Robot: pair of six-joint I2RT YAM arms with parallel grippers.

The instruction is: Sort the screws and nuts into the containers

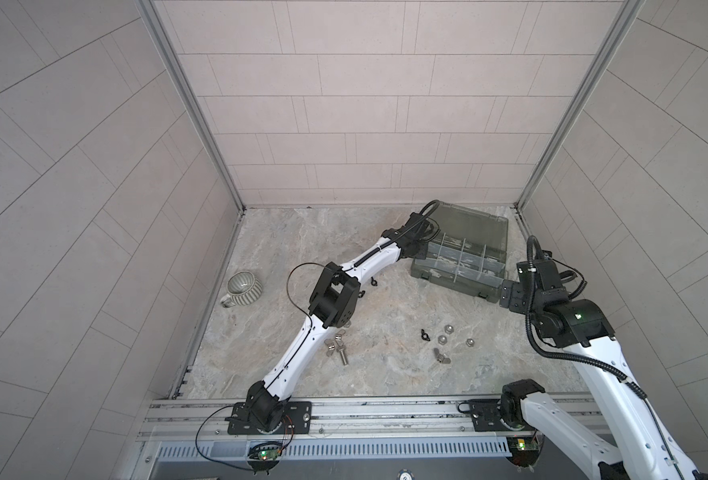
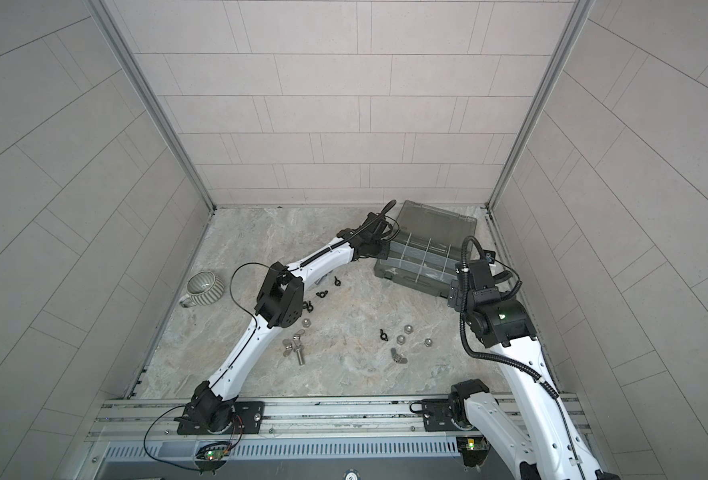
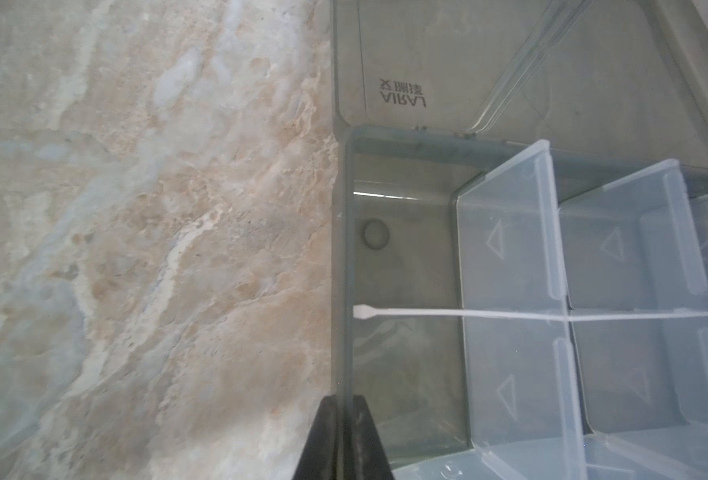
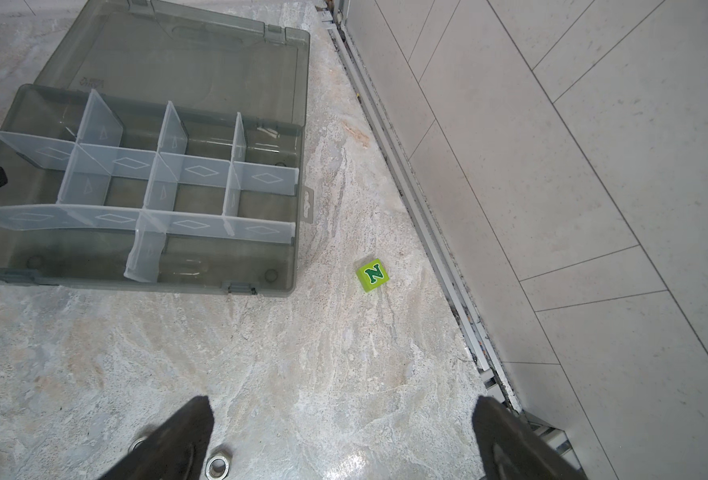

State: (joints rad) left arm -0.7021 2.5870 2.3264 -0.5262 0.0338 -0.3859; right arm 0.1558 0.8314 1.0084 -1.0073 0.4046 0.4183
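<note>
Left gripper (image 3: 346,405): jaws closed on the rim of the organizer box (image 3: 346,257), one finger (image 3: 325,436) outside the smoky end wall, the other inside. In both top views the grip sits at the box's 9 o'clock end. A corner compartment (image 3: 402,270) lies just inside that wall, bounded by clear dividers (image 3: 510,257). Right gripper (image 4: 342,403): jaws spread wide, nothing between them, hanging over bare table (image 4: 302,353) near the box's 4 o'clock corner. A silver hex nut (image 4: 218,460) lies just beside one finger. The box sits at 2 o'clock on the tabletop, its lid (image 1: 475,224) open flat behind it toward 12. A green block (image 4: 372,275) marked N lies on the table between the box's end and the side-wall rail. Loose parts, all outside the box: one silver screw (image 1: 343,357) at 7 o'clock, with silver wing nuts (image 1: 332,344) touching or just beside it, close by the left forearm. Three silver cap nuts (image 1: 448,328) lie at 4 o'clock, with a lone black wing nut (image 1: 425,335) at their 9 and a lone silver wing nut (image 1: 441,357) at their 6. More black wing nuts (image 2: 322,293) lie near table centre, beside the left elbow. A ribbed mug (image 1: 242,286) stands at 9 o'clock, well apart from the hardware.
</note>
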